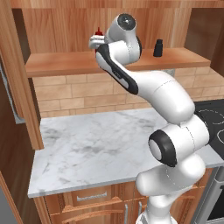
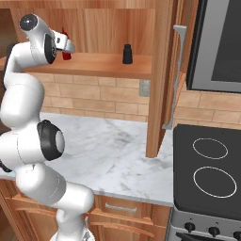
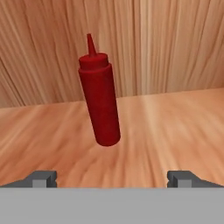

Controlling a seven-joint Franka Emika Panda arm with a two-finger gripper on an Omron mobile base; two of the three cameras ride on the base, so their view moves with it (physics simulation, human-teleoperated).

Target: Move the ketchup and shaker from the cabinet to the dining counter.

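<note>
The gripper (image 3: 112, 177), jaws spread wide and holding nothing, faces the slim, glossy red ketchup (image 3: 99, 101) bottle with its tapered nozzle, standing just ahead on the grained wooden cabinet (image 1: 65, 63) shelf. The small black shaker (image 1: 158, 48) stands well apart along the same shelf, above the veined marble table (image 1: 87, 148).

Ketchup (image 3: 99, 103) upright on the cabinet (image 1: 65, 63) shelf, toward its left. Shaker (image 1: 158, 48) on same shelf, well apart to the right. Claw (image 3: 112, 177) just before the ketchup, not touching. Desk (image 1: 87, 148) below shelf; stovetop (image 2: 209, 174) right of desk
</note>
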